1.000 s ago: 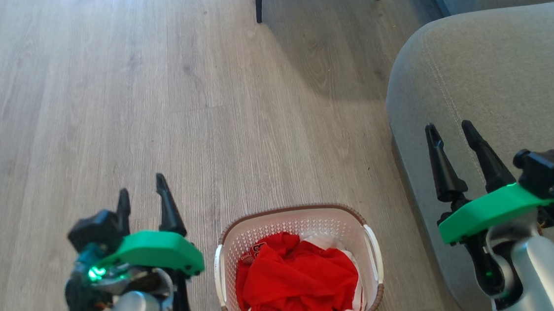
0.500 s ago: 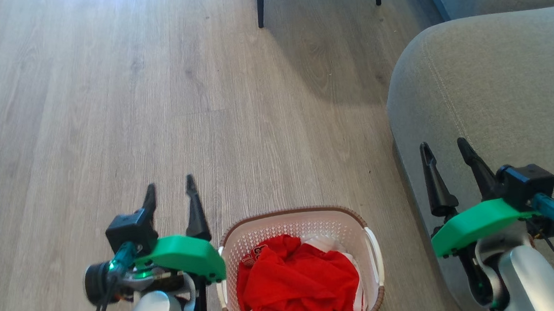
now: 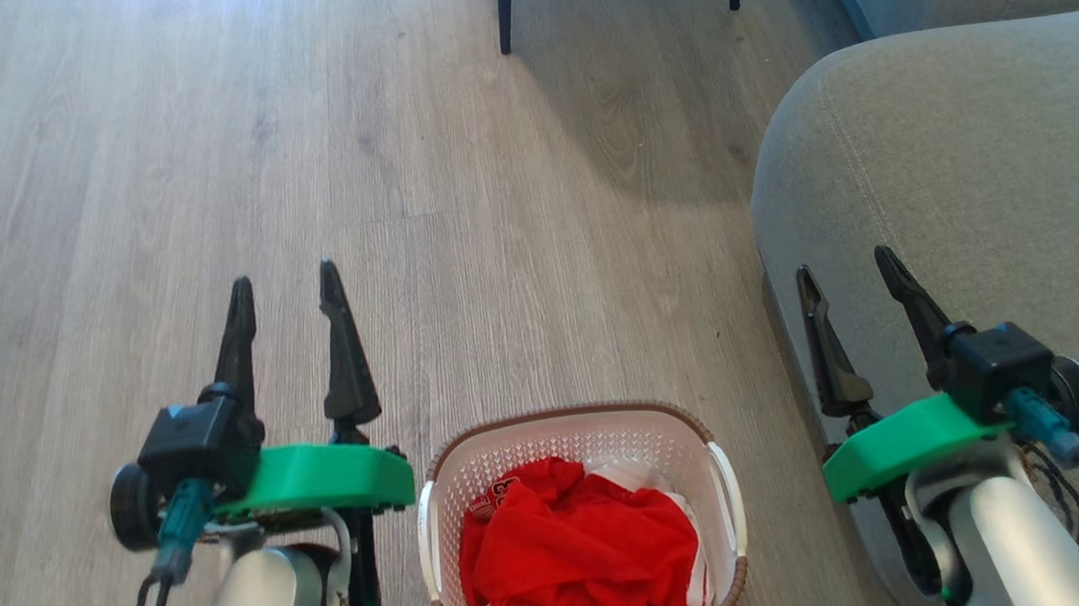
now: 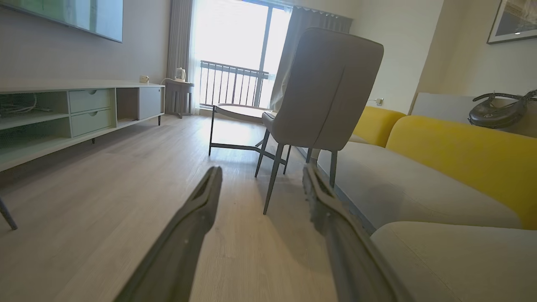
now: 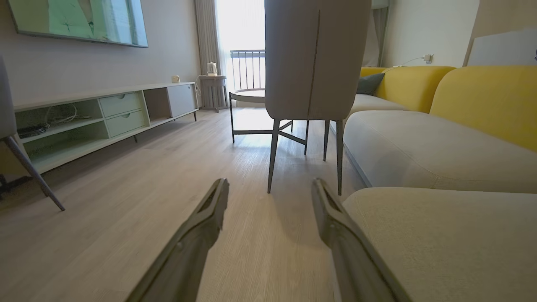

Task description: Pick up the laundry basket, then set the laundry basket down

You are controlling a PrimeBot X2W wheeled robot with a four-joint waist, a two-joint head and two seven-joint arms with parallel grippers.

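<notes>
**Living-room floor, head view:** A small white perforated plastic laundry basket (image 3: 563,415) w/ brown woven-look rim and white side handles sits on the pale wood-look plank floor (image 3: 393,160) at 6 o'clock. A crumpled red-and-white garment (image 3: 578,550) is heaped inside.

The left gripper (image 3: 284,277) is at 8 o'clock, its green wrist plate just beside the basket's L handle in frame. The right gripper (image 3: 845,264) is at 4 o'clock, over the edge of a rounded grey fabric sofa (image 3: 971,163) and apart from the R handle.

Both silver forearms rise from the bottom edge w/ wrist plates approx. level. The long dark fingers reach past the basket's far rim: L pair toward 12 o'clock, R pair leaning toward 11. Each arm's jaws stand parted by a moderate gap, w/ nothing btwn them and no finger on the basket.

**Left wrist view:** The left gripper (image 4: 262,170) runs low over the floor. It aims at a grey upholstered chair on thin dark legs (image 4: 331,84) at 12 o'clock. Yellow sofa back cushions (image 4: 461,155) are at 3 o'clock and a low pale-green TV cabinet (image 4: 84,109) at 9.

**Right wrist view:** The right gripper (image 5: 270,182) lines up on the same chair, w/ its R finger beside the grey sofa seat at 4 o'clock.
</notes>
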